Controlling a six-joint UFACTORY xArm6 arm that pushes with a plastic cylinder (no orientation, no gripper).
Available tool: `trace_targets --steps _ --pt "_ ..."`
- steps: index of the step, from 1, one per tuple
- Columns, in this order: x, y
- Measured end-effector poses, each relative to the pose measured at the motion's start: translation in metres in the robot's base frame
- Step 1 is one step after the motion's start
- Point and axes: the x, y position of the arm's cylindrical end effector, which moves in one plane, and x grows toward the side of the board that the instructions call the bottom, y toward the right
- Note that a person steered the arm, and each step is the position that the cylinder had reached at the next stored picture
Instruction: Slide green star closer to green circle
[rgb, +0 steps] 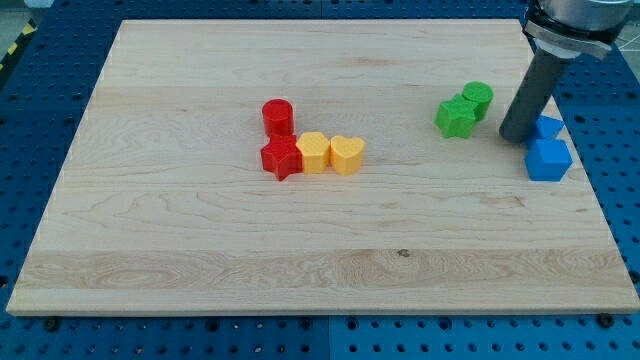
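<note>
Green star (456, 118) lies touching green circle (478, 99), toward the view's upper right.

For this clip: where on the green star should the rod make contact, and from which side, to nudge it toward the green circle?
No grip here, only a push. The green star already touches the green circle at its upper right. Press the star's lower-left face, coming from the view's bottom left. My tip sits on the view's right, beside the blue blocks.

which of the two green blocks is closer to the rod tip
The green circle, the upper right one of the pair. It sits nearer my tip than the green star, which touches its lower left.
</note>
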Motion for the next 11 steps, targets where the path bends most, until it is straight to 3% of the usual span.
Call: trace_targets --steps 4,5,7,10,11 --pt "-0.055 -0.048" --pt "-0.054 0.002" --pt "0.01 -0.015" --pt "-0.021 -0.084" --pt "-0.019 -0.056"
